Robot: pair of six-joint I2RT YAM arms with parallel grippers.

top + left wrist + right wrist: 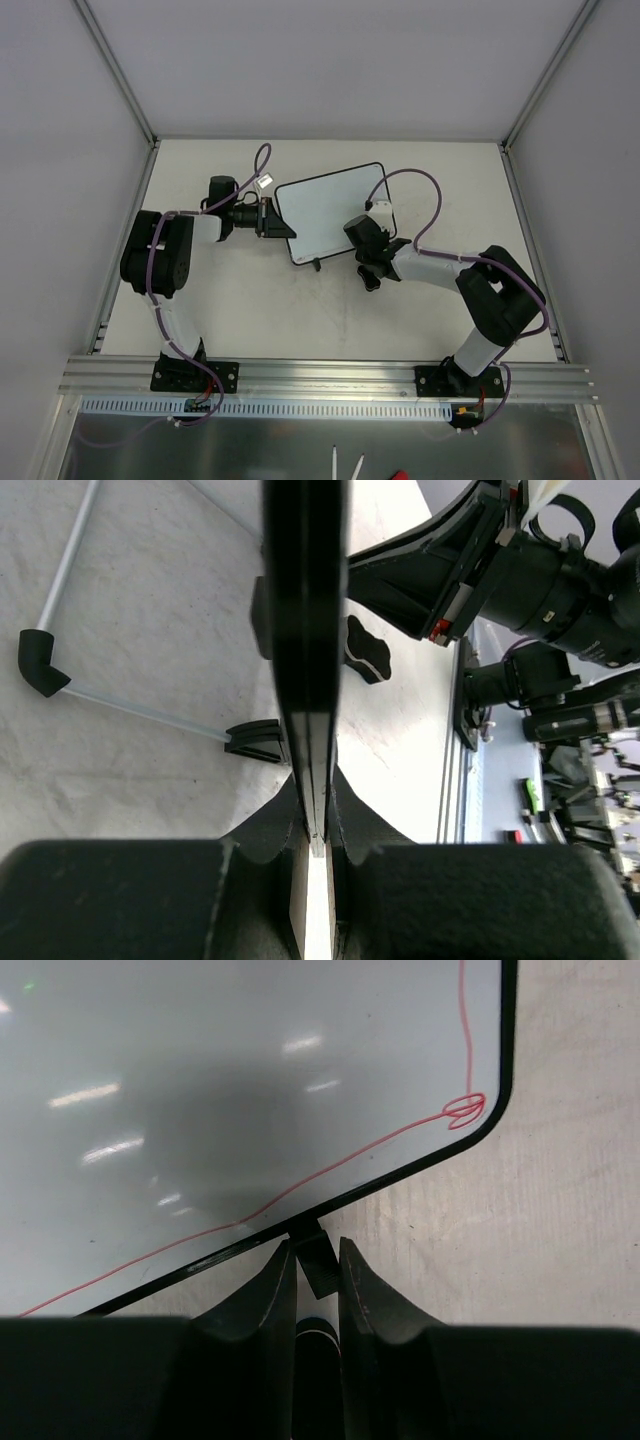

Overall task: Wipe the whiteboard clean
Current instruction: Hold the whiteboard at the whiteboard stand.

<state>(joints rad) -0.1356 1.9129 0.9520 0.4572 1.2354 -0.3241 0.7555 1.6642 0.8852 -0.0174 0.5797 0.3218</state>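
Note:
The whiteboard [335,210] is tilted face up mid-table. In the right wrist view its face [250,1090] carries a thin red line [330,1165] along the bottom edge and up the right side, with a small loop at the corner. My left gripper [278,222] is shut on the board's left edge, which shows edge-on between its fingers [305,630]. My right gripper [365,258] is at the board's lower right, shut on a small black bone-shaped eraser [365,650] that hangs below its fingers. One board foot [322,1270] lies just past the right fingertips.
The other board foot [316,265] sticks out at the lower left edge. Grey enclosure walls and metal posts [150,140] bound the table at the back and sides. An aluminium rail [330,375] runs along the near edge by the arm bases.

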